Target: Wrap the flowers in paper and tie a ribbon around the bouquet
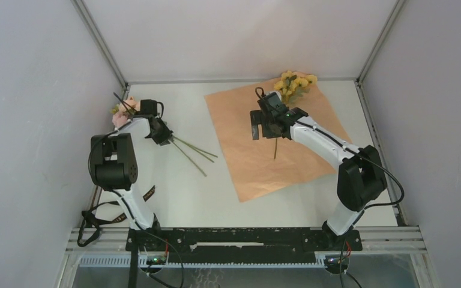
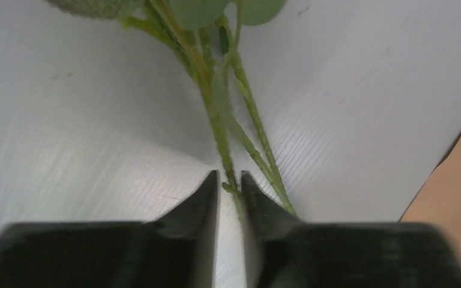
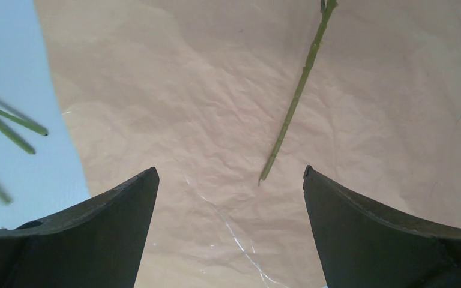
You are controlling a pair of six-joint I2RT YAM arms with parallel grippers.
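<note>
The paper (image 1: 276, 141) lies flat, tan-orange face up, right of centre. Yellow flowers (image 1: 295, 83) rest at its far edge, and their thin stalk (image 3: 294, 102) runs down the sheet. My right gripper (image 1: 267, 132) hangs over that stalk, open wide (image 3: 231, 174) with nothing between its fingers. A pink bunch of flowers (image 1: 122, 114) lies at the far left, its stalks (image 1: 195, 153) pointing toward the paper. My left gripper (image 1: 165, 138) sits low on those stalks. Its jaws (image 2: 230, 175) are nearly together round one stalk (image 2: 219, 129), with a slim gap left. The ribbon (image 1: 148, 194) lies by the left arm's base.
White walls close in the table on the left, back and right. Black cables (image 1: 96, 219) loop beside the left arm's base. The pink bunch's stalk ends (image 3: 12, 120) show on the white table just left of the paper's edge.
</note>
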